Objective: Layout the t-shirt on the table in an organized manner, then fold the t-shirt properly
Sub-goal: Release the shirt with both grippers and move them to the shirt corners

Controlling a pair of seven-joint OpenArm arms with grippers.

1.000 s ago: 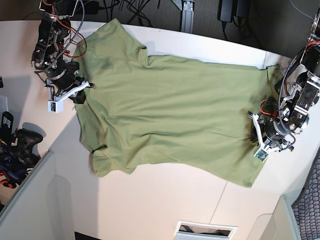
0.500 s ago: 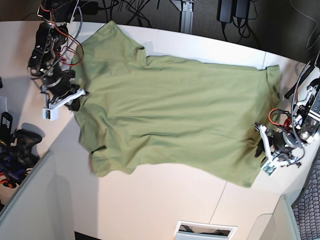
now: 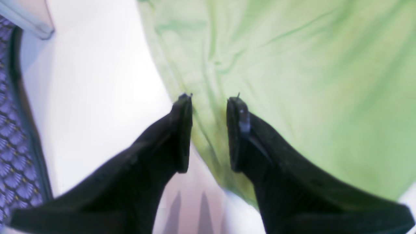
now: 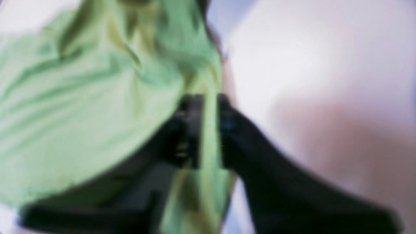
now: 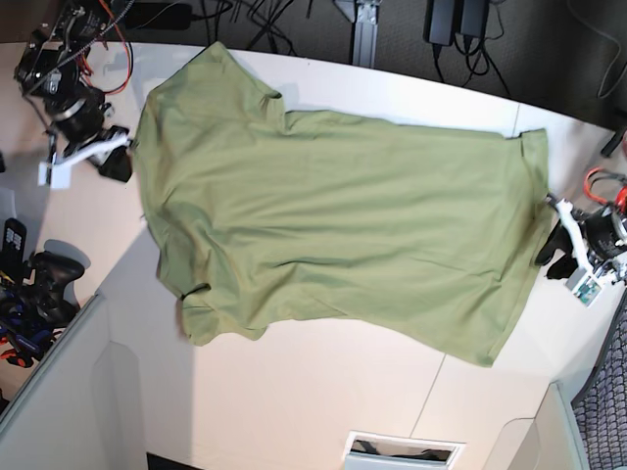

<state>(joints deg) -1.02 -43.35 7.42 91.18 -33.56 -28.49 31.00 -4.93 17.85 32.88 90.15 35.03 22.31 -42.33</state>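
Lying spread nearly flat, the t-shirt (image 5: 338,230) covered most of the middle of the table (image 5: 323,411), its long axis running side to side in the base view. One sleeve pointed toward the table's far edge at upper left; the other sat at lower left, slightly curled, with a small dark fold at its edge. Hem was on that view's right, close to the table's curved edge. Fabric mostly smooth, a few shallow creases near the collar end. Left gripper (image 5: 560,257) sat at the hem side, just off the cloth edge in the base view. Its wrist view showed both black fingers (image 3: 182,130) spread, a clear gap between them, the shirt's edge visible through that gap below the tips; nothing pinched. The fingertips touched neither cloth nor table. Right gripper (image 5: 118,162) was at the collar/shoulder side, right beside the shirt's edge. Its wrist view was badly blurred: a narrow gap showed between the fingers (image 4: 190,130), with a strip of green fabric in that gap. Whether it was clamped or merely passing through, can't tell. A dark game controller (image 5: 44,274) lay on the table at base-view left, and cables (image 5: 255,20) ran behind the far edge.
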